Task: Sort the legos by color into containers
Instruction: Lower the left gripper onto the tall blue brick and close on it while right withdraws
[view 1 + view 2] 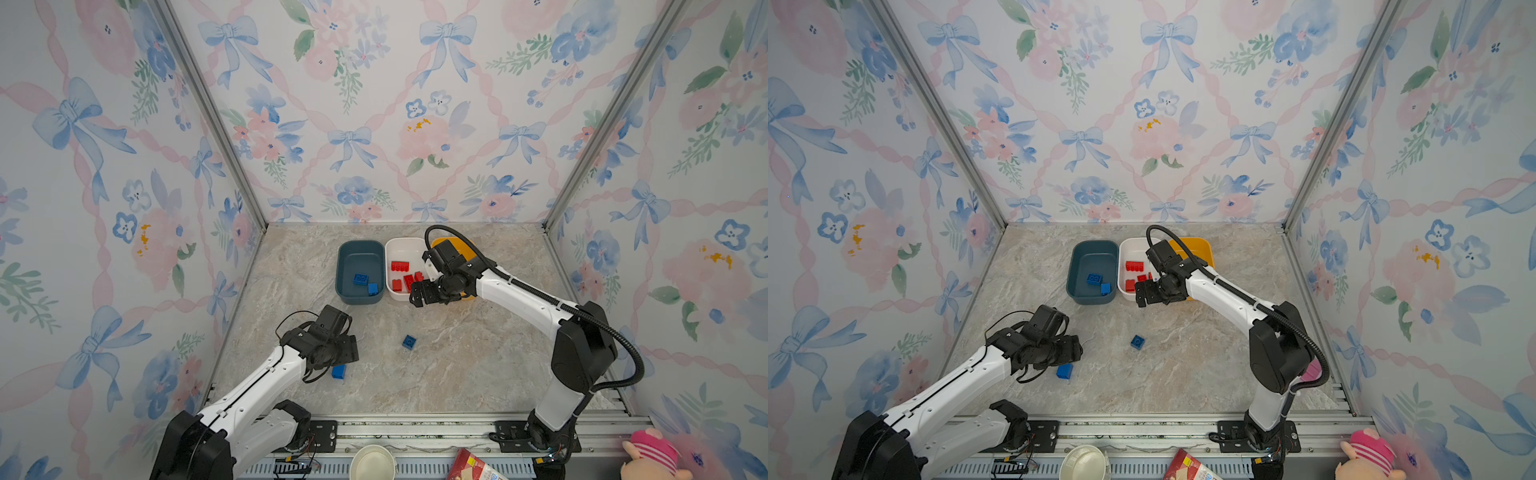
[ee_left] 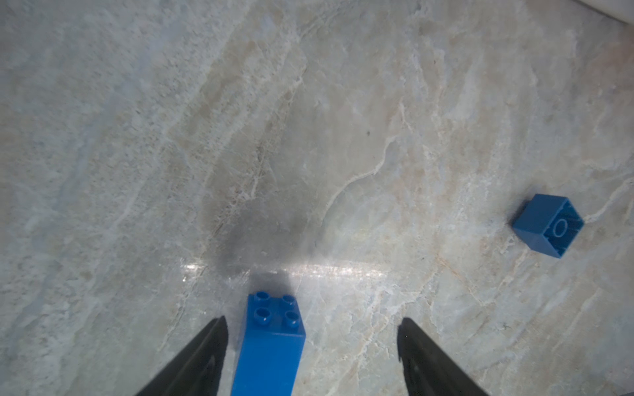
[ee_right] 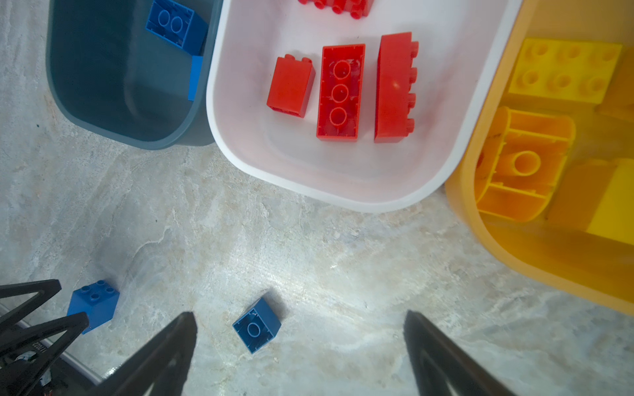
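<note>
- My left hand (image 2: 314, 320) is low over the marbled tabletop (image 1: 457, 365), and its two black fingers are apart, holding nothing yet.
- Between them lies a blue plastic brick (image 2: 271, 343) on its side, studs facing the back. One finger is just beside it, the other is clearly apart, so the brick is off-centre in the gap.
- Its long axis lies flat along the tabletop, across the way my fingers point, so I think they should press on its two flat sides. Because only one finger is near, the brick may slide or tip before the grip is firm.
- The dark blue plastic tub (image 1: 345, 257), where this brick belongs, lies further back and a little toward the middle. It already holds two blue bricks (image 1: 360, 279).
- A second loose piece, a small blue cube brick (image 3: 257, 324), lies upside down with the hollow showing, between my two arms.
- My right hand (image 3: 300, 317) hangs wide open and empty above the tabletop, just before the white plastic tub (image 1: 405, 245). That cube lies toward its open fingers, so I judge this hand the better one for it.
- Red bricks (image 3: 339, 92) are in the white tub and yellow bricks (image 3: 562, 72) in the yellow plastic tub (image 3: 514, 267).
</note>
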